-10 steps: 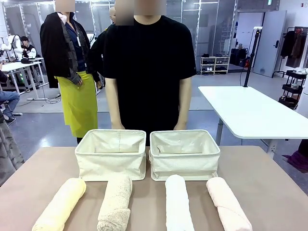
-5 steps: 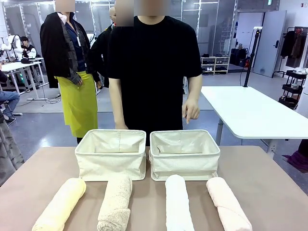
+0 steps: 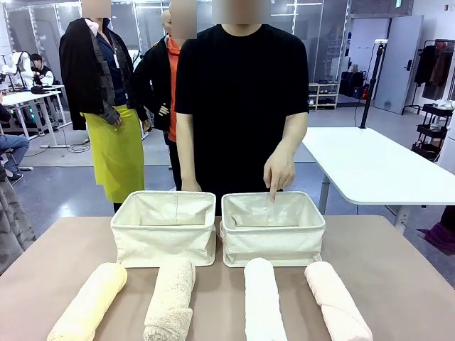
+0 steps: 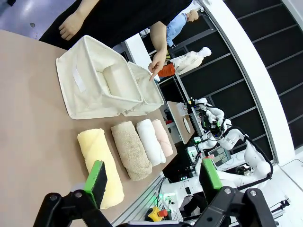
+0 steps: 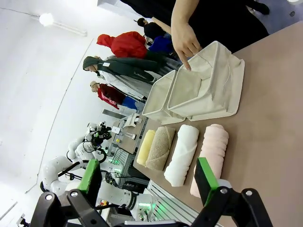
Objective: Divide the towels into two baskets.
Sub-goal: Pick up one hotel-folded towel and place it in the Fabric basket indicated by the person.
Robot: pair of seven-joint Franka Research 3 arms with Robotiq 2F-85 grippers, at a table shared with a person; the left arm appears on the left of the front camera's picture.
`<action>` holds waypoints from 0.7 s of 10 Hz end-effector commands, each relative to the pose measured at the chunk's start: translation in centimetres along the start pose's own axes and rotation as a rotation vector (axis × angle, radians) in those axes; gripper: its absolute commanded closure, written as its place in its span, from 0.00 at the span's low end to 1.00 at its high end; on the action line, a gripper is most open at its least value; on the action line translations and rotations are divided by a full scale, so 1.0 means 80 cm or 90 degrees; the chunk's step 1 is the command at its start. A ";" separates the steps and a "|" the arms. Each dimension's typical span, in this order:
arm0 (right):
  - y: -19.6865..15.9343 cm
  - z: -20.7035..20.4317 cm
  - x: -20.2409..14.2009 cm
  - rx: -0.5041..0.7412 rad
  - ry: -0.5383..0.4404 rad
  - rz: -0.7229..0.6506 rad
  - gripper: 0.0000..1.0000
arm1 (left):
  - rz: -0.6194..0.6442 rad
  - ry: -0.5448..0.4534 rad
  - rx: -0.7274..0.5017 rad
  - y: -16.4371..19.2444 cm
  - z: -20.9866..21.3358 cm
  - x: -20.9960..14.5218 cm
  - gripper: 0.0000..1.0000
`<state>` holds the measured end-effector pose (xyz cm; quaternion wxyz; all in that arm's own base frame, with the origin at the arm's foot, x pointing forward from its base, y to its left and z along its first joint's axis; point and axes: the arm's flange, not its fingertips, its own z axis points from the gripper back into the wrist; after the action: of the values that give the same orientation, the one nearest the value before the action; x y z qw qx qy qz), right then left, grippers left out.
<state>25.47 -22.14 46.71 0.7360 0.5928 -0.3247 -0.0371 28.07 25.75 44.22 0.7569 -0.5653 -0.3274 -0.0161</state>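
- My left gripper and right gripper both gape wide, empty.
- The towels lie along the front view's bottom: yellow, beige, white, pink.
- The left basket and right basket sit mid-frame on the worktop.
- Risk: a roll pinched at one end may unroll.
- A hand points into the right basket, in the way of a drop there.

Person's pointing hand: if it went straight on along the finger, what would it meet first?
The hand would likely meet the right basket, at its far rim or just inside; depth is unclear.
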 end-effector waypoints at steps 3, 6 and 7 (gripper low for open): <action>0.000 0.000 0.000 0.000 0.000 0.000 0.00 | -0.002 -0.003 -0.007 -0.001 0.003 -0.002 0.00; 0.053 -0.058 0.023 -0.079 0.092 0.038 0.00 | -0.002 -0.003 -0.007 -0.001 0.003 -0.002 0.00; 0.068 -0.073 0.027 -0.094 0.109 0.053 0.00 | -0.002 -0.003 -0.007 -0.001 0.003 -0.002 0.00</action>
<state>28.43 -17.51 50.74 0.7843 0.5446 -0.2965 0.0197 28.10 25.72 44.21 0.7571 -0.5654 -0.3269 -0.0163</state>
